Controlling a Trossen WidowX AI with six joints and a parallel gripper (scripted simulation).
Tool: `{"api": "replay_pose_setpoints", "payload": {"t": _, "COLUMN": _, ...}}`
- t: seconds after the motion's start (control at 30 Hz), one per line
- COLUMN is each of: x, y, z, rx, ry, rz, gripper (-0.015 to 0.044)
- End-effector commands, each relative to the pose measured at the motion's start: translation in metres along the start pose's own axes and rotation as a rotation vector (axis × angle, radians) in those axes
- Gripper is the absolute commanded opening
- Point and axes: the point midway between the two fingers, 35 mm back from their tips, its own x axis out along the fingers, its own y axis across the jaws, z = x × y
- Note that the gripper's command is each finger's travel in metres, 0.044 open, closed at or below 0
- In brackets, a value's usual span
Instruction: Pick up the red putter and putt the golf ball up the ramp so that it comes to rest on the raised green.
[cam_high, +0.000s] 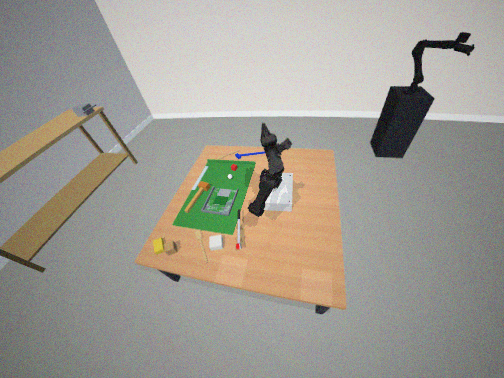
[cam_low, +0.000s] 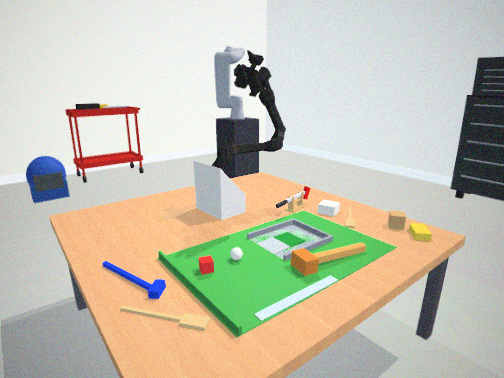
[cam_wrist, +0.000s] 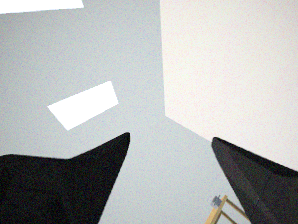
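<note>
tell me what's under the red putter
A small wooden stand is under the shaft of the red putter, propping it off the table. The tabletop directly beneath the stand is covered, so I can't tell what's there.
</note>
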Motion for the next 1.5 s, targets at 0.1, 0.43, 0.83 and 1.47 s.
{"api": "replay_pose_setpoints", "payload": {"t": 0.1, "x": 0.020, "y": -0.017, "z": -0.014, "rx": -0.107, "ry": 0.125, "rz": -0.045, "gripper": 0.0440}}
{"api": "replay_pose_setpoints", "payload": {"t": 0.43, "x": 0.071, "y": -0.090, "z": -0.109, "rx": -0.548, "ry": 0.652, "rz": -0.084, "gripper": 0.0440}}
{"api": "replay_pose_setpoints", "payload": {"t": 0.83, "x": 0.049, "y": -0.168, "z": -0.232, "rx": -0.971, "ry": 1.233, "rz": 0.149, "gripper": 0.0440}}
{"api": "replay_pose_setpoints", "payload": {"t": 1.47, "x": -0.133, "y": -0.323, "z": -0.360, "rx": -1.344, "ry": 2.118, "rz": 1.193, "gripper": 0.0440}}
